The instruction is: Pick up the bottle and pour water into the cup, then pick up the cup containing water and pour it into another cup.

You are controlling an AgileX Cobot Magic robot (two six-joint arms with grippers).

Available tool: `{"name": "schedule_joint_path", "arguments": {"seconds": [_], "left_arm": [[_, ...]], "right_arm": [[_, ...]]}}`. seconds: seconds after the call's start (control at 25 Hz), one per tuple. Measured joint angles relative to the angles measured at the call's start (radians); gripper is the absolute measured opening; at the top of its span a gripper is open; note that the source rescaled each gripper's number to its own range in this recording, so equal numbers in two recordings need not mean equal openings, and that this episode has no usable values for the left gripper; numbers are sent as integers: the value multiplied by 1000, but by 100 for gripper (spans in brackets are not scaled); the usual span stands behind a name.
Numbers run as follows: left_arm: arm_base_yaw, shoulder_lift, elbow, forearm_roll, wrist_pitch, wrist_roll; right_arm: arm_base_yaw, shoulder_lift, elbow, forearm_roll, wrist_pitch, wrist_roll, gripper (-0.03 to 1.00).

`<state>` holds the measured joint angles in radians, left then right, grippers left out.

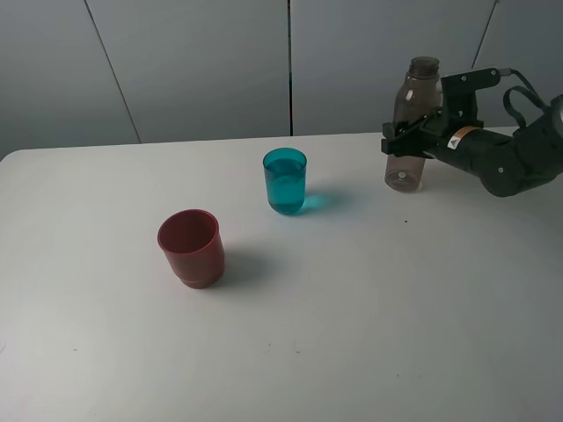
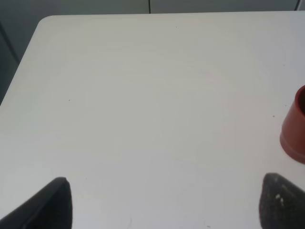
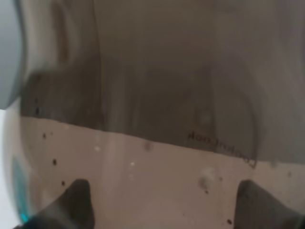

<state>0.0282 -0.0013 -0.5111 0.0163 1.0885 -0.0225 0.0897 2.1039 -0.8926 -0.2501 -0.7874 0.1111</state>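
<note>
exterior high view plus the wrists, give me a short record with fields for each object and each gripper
bottle: clamped mid-body by the right gripper, slightly tilted, at the far right of the table
teal cup: upright, mid table, nothing touching it
red cup: upright, nearer the camera and left of the teal cup, free
left gripper: jaws open, over bare table, holding nothing
bottle base on table or lifted: cannot tell

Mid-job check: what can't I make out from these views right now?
- Right wrist: the bottle fills the blurred frame.
- Exterior high: the right gripper covers the bottle's middle; the left gripper is outside the frame.
- Left wrist: the red cup is cut off by the edge; the teal cup is outside it.
</note>
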Motion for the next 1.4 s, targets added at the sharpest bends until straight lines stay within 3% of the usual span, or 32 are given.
{"name": "schedule_joint_path", "arguments": {"seconds": [0.08, 0.16, 0.28, 0.44, 0.48, 0.88, 1.12, 1.4], "left_arm": [[0, 0, 0, 0, 0, 0], [0, 0, 0, 0, 0, 0], [0, 0, 0, 0, 0, 0], [0, 0, 0, 0, 0, 0], [0, 0, 0, 0, 0, 0], [0, 0, 0, 0, 0, 0], [0, 0, 0, 0, 0, 4], [0, 0, 0, 0, 0, 6]], "right_arm": [[0, 0, 0, -2, 0, 0, 1], [0, 0, 0, -9, 0, 2, 10], [0, 0, 0, -28, 8, 12, 40], [0, 0, 0, -54, 12, 36, 89], [0, -4, 0, -54, 21, 40, 95], [0, -139, 138, -54, 83, 45, 99], [0, -239, 257, 2, 89, -41, 99], [0, -345, 391, 34, 96, -59, 99]]}}
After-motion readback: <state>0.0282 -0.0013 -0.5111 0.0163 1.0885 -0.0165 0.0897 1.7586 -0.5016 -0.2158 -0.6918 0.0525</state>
